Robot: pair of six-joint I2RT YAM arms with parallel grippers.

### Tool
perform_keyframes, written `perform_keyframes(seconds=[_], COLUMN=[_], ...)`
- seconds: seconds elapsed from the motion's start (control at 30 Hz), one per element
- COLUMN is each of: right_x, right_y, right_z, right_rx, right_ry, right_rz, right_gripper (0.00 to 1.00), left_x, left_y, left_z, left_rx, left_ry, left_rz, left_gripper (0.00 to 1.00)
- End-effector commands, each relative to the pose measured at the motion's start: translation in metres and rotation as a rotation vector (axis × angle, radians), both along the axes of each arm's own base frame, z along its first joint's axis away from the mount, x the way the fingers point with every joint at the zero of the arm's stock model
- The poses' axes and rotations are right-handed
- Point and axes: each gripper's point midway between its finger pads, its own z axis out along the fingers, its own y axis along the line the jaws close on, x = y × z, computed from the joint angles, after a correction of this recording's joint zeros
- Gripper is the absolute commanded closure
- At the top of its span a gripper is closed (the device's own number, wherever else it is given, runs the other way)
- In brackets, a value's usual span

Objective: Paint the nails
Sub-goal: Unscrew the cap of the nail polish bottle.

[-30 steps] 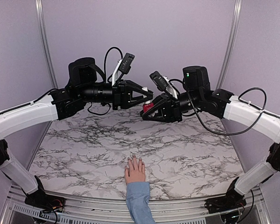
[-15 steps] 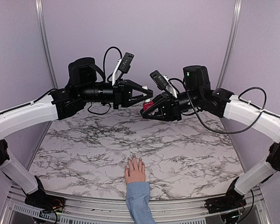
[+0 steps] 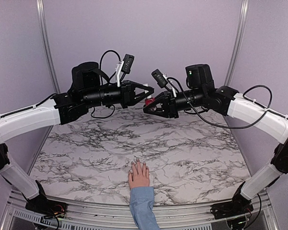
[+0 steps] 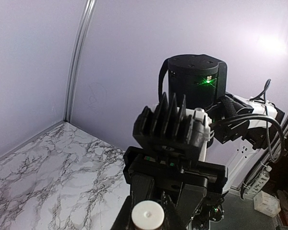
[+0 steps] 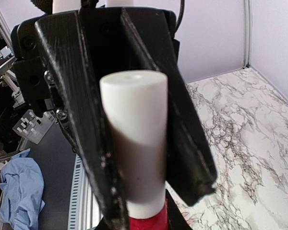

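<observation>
The pale hand point(image 3: 139, 175) with a light blue sleeve point(image 3: 143, 207) lies flat at the table's near edge, and its nails point(image 3: 137, 165) are too small to tell their colour. High above the far side of the table, my right gripper point(image 3: 149, 106) point(image 5: 146, 226) is shut on the red polish bottle point(image 3: 152, 101) point(image 5: 151, 223). My left gripper point(image 3: 149, 91) point(image 4: 147, 219) faces it, shut on the bottle's white cap point(image 4: 147, 213) point(image 5: 134, 129). In the right wrist view the left gripper's black fingers point(image 5: 81, 100) flank the cap.
The marble table point(image 3: 192, 153) stretches between the hand and the raised grippers. Purple walls with metal corner posts point(image 3: 44, 38) close in the back and sides. Both arm bases stand on the metal rail point(image 3: 86, 213) at the near edge.
The left gripper has shut onto the white cap. Both grippers, joined at the bottle, have moved a little toward the back.
</observation>
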Motion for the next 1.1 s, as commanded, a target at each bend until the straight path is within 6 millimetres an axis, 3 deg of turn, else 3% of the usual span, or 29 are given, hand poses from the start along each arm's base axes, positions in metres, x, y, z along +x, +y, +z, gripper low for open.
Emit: perform_keyframes(seconds=[0.0, 0.2, 0.33, 0.6, 0.8, 0.9, 1.07], right_x=[0.042, 0.071, 0.084, 0.084, 0.075, 0.064, 0.027], right_y=[-0.005, -0.010, -0.012, -0.014, -0.017, -0.015, -0.007], right_z=[0.006, 0.002, -0.006, -0.015, -0.014, -0.017, -0.010], right_rx=[-0.044, -0.090, -0.112, -0.129, -0.117, -0.100, -0.022], right_ry=[-0.085, -0.146, -0.156, -0.148, -0.135, -0.130, -0.100], right_rz=[-0.188, -0.325, -0.384, -0.393, -0.351, -0.289, -0.082], right_gripper=[1.00, 1.00, 1.00, 1.00, 1.00, 1.00, 1.00], left_x=[0.012, 0.045, 0.054, 0.059, 0.049, 0.039, 0.018], left_y=[-0.003, 0.002, 0.000, -0.003, 0.009, 0.018, 0.023], left_z=[-0.014, -0.037, -0.043, -0.043, -0.027, -0.014, 0.001], left_rx=[0.020, 0.112, 0.123, 0.122, 0.078, 0.042, 0.006], left_ry=[0.030, 0.072, 0.086, 0.121, 0.113, 0.082, 0.038], left_rz=[0.097, 0.310, 0.383, 0.437, 0.355, 0.292, 0.135], left_gripper=[1.00, 1.00, 1.00, 1.00, 0.64, 0.52, 0.38])
